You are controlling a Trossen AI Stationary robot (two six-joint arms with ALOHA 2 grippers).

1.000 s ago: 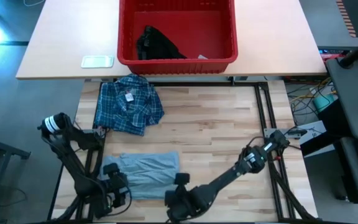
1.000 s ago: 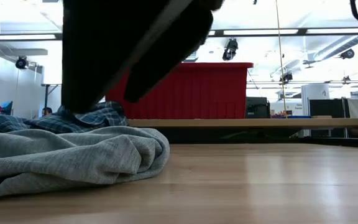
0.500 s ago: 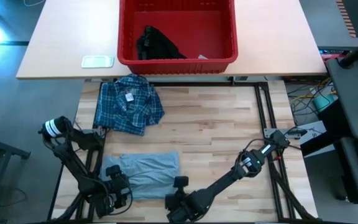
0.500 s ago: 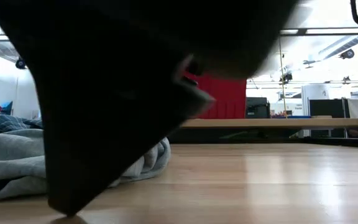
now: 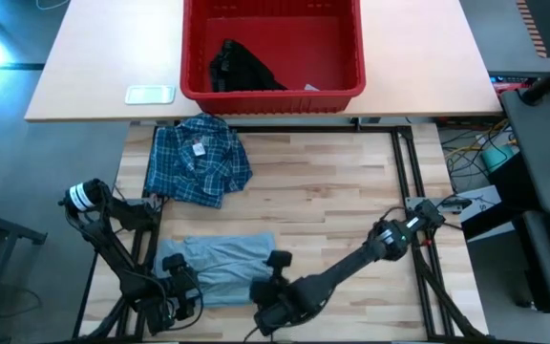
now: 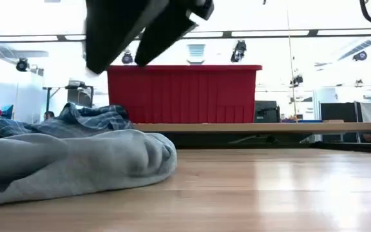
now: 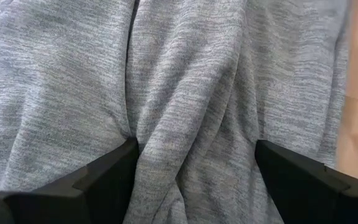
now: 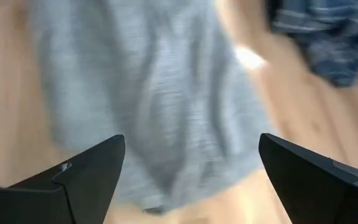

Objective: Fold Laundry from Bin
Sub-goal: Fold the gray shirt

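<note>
We see the light grey jersey T-shirt (image 5: pixel 220 264) lying as a folded, wrinkled oblong on the near left part of the pale wooden slatted table (image 5: pixel 351 191), its long axis running left to right across the table, one short end toward the left edge and the other toward the middle. The left gripper (image 7: pixel 191 171) sits on the shirt's left end with its jaws wide apart, pressed down into the cloth on either side of a raised fold. The right gripper (image 8: pixel 188 168) hovers just above the shirt's right end, its jaws spread wide with nothing between them. The blue-and-white plaid button shirt (image 5: pixel 197 160) lies bunched farther back on the left, apart from the grey one. The red rectangular plastic bin (image 5: pixel 273 94) stands at the far edge, with a small black garment (image 5: pixel 239 69) lying inside at its left.
</note>
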